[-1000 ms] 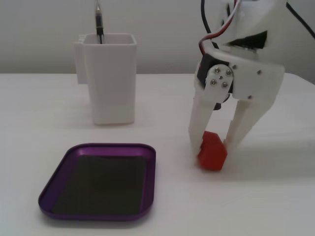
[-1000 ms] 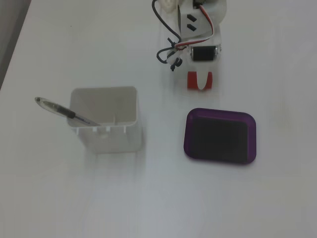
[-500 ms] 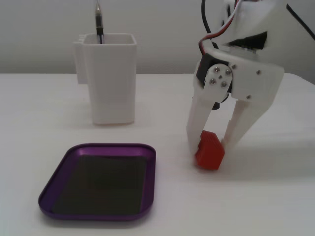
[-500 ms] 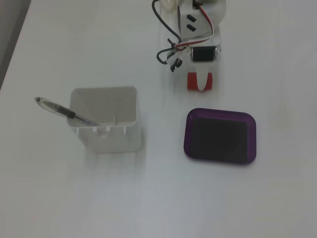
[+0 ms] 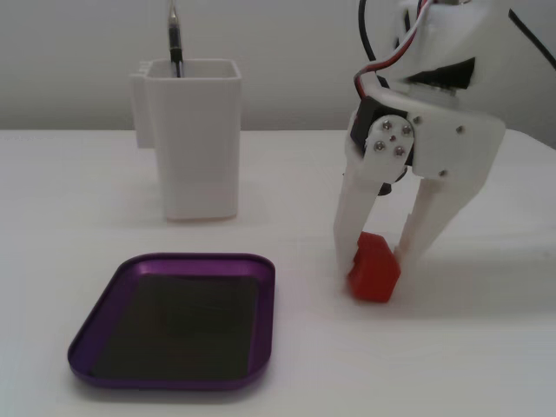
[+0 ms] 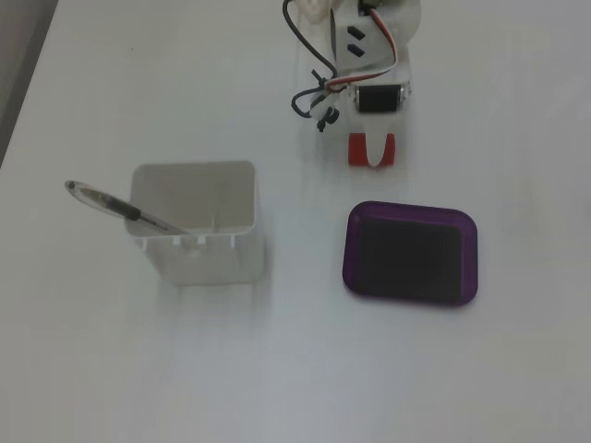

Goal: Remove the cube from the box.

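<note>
The red cube (image 5: 373, 271) rests on the white table to the right of the box (image 5: 266, 300), outside it. In a fixed view from above, the cube (image 6: 355, 150) lies just beyond the far rim of the purple box (image 6: 411, 209), whose dark inside is bare. My white gripper (image 5: 373, 263) is tilted over the cube, one finger pressed on each side of it. From above, one finger of the gripper (image 6: 372, 149) covers the cube's middle, so only its two red ends show.
A tall white square container (image 5: 195, 139) holding a pen (image 5: 174, 39) stands behind the box. From above, the container (image 6: 199, 221) and its pen (image 6: 111, 203) are left of the box. Servo cables (image 6: 319, 92) hang beside the arm.
The gripper and the cube between its fingers shifted slightly left, then back right. Box and container have not moved.
</note>
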Controlling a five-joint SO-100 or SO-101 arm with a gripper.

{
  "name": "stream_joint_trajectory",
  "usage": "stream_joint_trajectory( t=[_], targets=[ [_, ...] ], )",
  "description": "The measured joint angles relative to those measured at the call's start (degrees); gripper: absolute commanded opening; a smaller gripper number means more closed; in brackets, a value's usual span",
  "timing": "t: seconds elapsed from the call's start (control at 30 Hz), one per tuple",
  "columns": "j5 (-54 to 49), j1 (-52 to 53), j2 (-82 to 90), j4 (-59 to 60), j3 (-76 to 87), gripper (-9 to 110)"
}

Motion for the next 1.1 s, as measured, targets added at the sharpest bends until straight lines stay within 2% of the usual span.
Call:
stream_joint_trajectory(
  t=[0.17,0.53,0.77,1.1],
  targets=[
    [0.00,0.00,0.35,0.00,0.00,16],
    [0.00,0.00,4.57,4.31,0.00,16],
    [-3.34,0.88,19.69,6.15,1.23,16],
    [-4.13,0.88,46.32,10.37,13.89,15]
  ],
)
